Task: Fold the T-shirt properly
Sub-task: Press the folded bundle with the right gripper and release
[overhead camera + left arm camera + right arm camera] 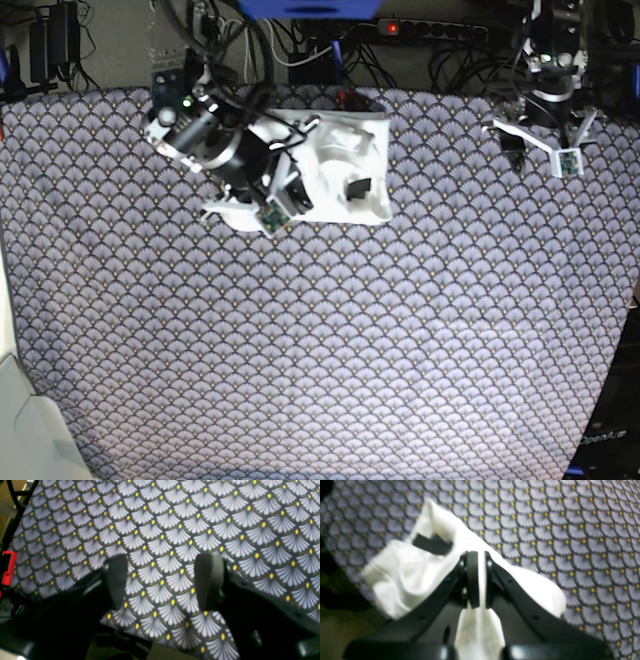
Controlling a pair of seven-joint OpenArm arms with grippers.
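Observation:
The white T-shirt (345,165) lies bunched in a rough rectangle at the far middle of the table, plain side up, with its small black tag (358,187) showing. My right gripper (478,580) is shut on a fold of the shirt's white fabric (407,575); the tag (432,545) lies just beyond the fingers. In the base view this gripper (303,180) is at the shirt's left edge. My left gripper (162,582) is open and empty over the bare patterned cloth, far right of the shirt in the base view (545,140).
The table is covered with a grey fan-patterned cloth with yellow dots (320,340). Cables and a power strip (430,32) run along the far edge. A red clamp (8,567) sits at the table's edge in the left wrist view.

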